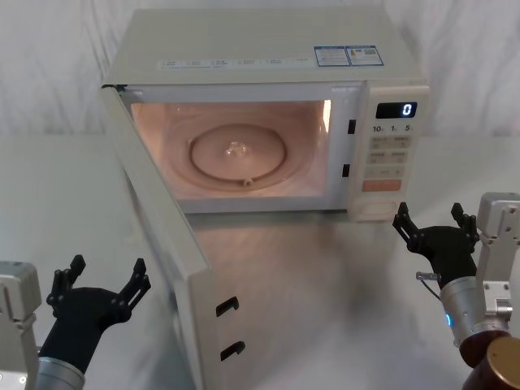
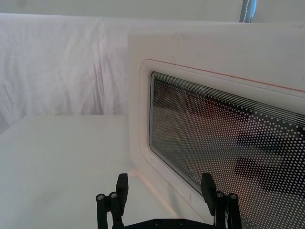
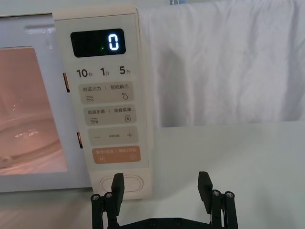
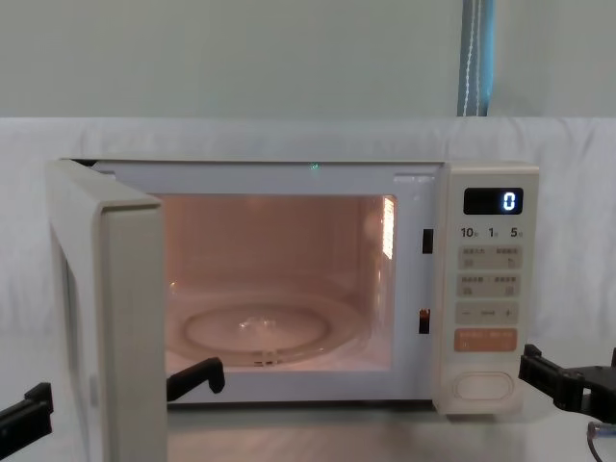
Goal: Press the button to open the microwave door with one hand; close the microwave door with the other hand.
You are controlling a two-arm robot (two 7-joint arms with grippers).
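The microwave door (image 1: 162, 227) stands wide open, swung out toward my left, and the lit cavity shows behind it. Its dark dotted window (image 2: 228, 143) fills the right part of the left wrist view. My left gripper (image 1: 108, 272) hangs open just outside the door's outer face, near its free edge, without touching it (image 2: 165, 183). The wide cream button (image 1: 378, 210) sits at the bottom of the control panel, under the orange key. My right gripper (image 1: 429, 219), blue light on its wrist, is wide open, a little in front and to the right of the button (image 3: 131, 183), apart from it (image 3: 160, 183).
The cream microwave (image 1: 268, 49) stands on a white-draped table (image 1: 325, 309). A glass turntable (image 1: 237, 153) lies inside the lit cavity. The display (image 3: 97, 43) reads 0. White cloth hangs behind. Open tabletop lies between the door and my right arm.
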